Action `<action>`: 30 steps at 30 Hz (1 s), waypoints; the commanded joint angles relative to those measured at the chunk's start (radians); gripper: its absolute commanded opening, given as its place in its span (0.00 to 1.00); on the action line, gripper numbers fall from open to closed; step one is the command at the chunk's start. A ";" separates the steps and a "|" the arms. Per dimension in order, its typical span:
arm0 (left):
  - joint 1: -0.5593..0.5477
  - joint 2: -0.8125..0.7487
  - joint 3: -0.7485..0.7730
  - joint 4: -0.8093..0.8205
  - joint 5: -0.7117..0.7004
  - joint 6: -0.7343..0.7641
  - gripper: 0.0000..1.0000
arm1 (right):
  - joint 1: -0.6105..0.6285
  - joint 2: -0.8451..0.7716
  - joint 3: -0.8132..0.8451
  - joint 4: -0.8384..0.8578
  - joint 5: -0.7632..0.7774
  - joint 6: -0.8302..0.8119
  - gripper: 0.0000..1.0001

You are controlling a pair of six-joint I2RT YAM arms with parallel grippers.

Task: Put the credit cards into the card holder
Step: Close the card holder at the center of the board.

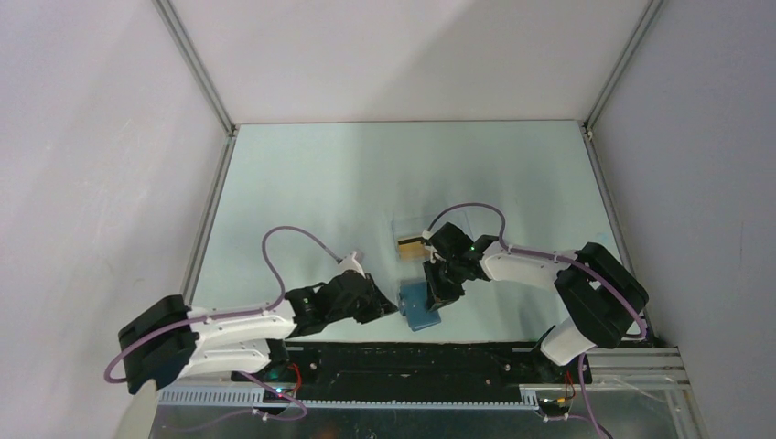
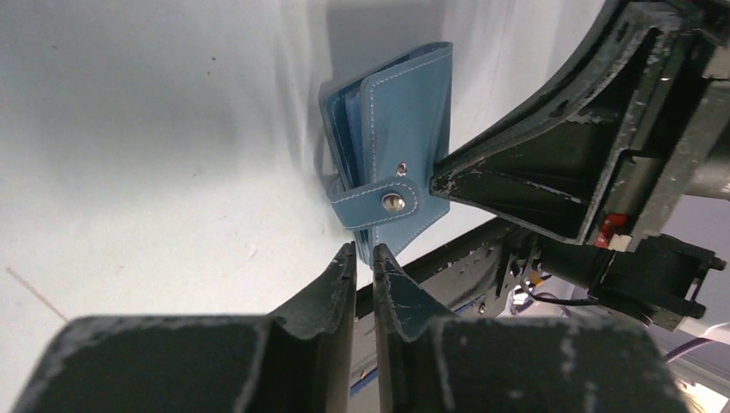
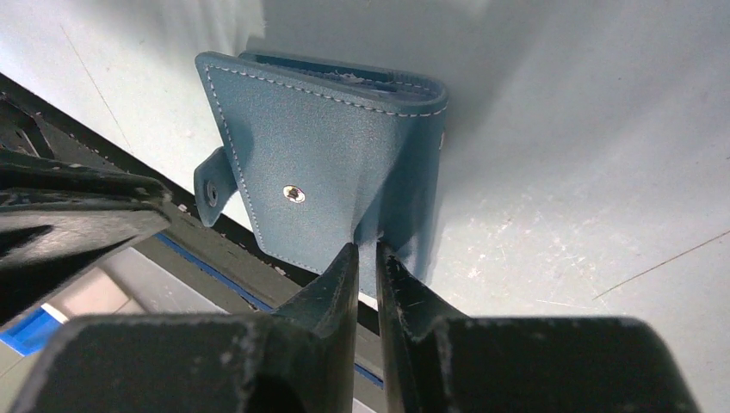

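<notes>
The blue card holder (image 1: pixel 419 309) lies folded near the table's front edge, between both grippers. My left gripper (image 1: pixel 392 306) reaches it from the left. In the left wrist view its jaws (image 2: pixel 363 251) are nearly together but empty, near the lower edge of the card holder (image 2: pixel 405 120), just below the clasp tab (image 2: pixel 379 204). My right gripper (image 1: pixel 441 291) comes from the right and is shut (image 3: pixel 368 248) on the cover of the card holder (image 3: pixel 301 146), which buckles there. An orange-gold credit card (image 1: pixel 409 245) with a dark stripe lies farther back.
A clear plastic box (image 1: pixel 439 224) sits around the credit card, behind the right gripper. The black base rail (image 1: pixel 412 357) runs along the near edge, just below the card holder. Metal frame posts (image 1: pixel 212 192) border the table's sides.
</notes>
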 commanded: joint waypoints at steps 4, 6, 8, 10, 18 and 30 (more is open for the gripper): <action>0.008 0.144 0.102 0.057 0.053 0.037 0.14 | 0.009 -0.047 0.041 0.011 -0.009 -0.035 0.17; 0.008 0.172 0.119 0.059 0.060 0.051 0.13 | 0.008 -0.067 0.041 0.014 -0.016 -0.034 0.18; 0.008 0.193 0.133 0.062 0.065 0.061 0.13 | 0.005 -0.082 0.045 0.011 -0.023 -0.027 0.18; 0.007 0.211 0.147 0.065 0.070 0.073 0.12 | 0.002 -0.095 0.050 0.006 -0.030 -0.022 0.18; 0.008 0.217 0.160 0.074 0.081 0.087 0.09 | -0.012 -0.106 0.060 -0.007 -0.022 -0.026 0.21; 0.012 0.158 0.114 0.075 0.070 0.086 0.12 | 0.053 0.061 0.060 -0.021 0.088 -0.074 0.16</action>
